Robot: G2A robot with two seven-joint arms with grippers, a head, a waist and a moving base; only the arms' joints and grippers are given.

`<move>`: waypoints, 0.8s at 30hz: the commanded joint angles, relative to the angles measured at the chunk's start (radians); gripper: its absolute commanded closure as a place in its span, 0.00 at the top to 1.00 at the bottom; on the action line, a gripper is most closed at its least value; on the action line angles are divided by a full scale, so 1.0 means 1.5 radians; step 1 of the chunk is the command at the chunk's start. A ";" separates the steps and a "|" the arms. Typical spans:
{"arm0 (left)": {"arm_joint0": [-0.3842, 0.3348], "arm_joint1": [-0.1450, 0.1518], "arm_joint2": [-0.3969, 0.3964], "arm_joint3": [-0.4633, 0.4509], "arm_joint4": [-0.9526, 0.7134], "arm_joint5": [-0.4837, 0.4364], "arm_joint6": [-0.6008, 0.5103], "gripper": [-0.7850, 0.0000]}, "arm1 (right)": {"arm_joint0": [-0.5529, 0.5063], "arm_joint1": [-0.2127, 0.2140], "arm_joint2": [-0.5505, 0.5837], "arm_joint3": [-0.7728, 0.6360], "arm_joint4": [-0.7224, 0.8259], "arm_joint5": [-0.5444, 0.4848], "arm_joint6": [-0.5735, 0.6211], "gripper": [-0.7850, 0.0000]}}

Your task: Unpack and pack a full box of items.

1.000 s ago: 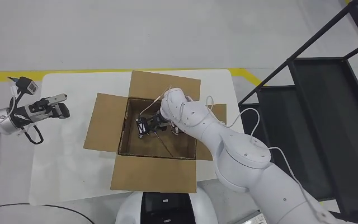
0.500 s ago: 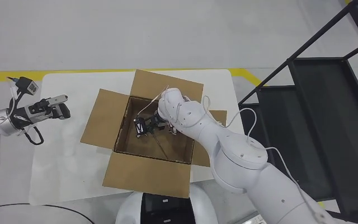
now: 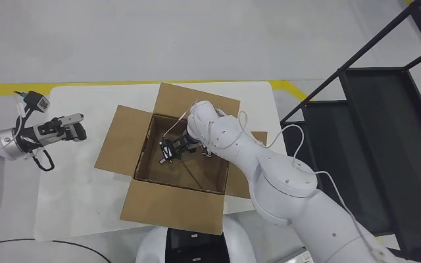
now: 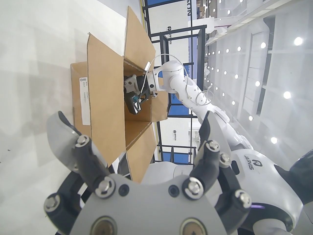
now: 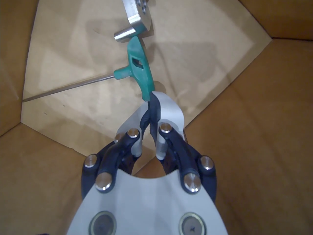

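Box (image 3: 176, 201), right pincer (image 5: 151, 99) shut on nothing at end of green hex key's handle inside, metal block (image 5: 137, 3) beside, left pincer (image 4: 133, 123) spread

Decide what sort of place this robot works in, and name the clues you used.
Probably a big industrial hall or test workshop: a high ceiling with rows of lamps, black metal stairs, and a yellow line painted on the floor.

glossy white arms (image 3: 283, 181), thin white cables (image 4: 167, 54)
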 commanded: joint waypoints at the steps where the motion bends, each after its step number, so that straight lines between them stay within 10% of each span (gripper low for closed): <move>1: -0.002 -0.001 0.004 0.001 0.000 -0.001 0.000 1.00 | -0.002 0.001 0.002 -0.004 0.002 0.003 0.002 1.00; 9: -0.004 0.000 0.003 0.009 -0.004 -0.007 0.000 1.00 | -0.008 0.004 0.005 -0.026 0.002 0.006 0.000 0.96; 24: 0.005 0.005 -0.005 0.001 -0.002 -0.004 0.007 1.00 | -0.015 0.003 0.005 -0.010 -0.011 0.020 -0.003 0.52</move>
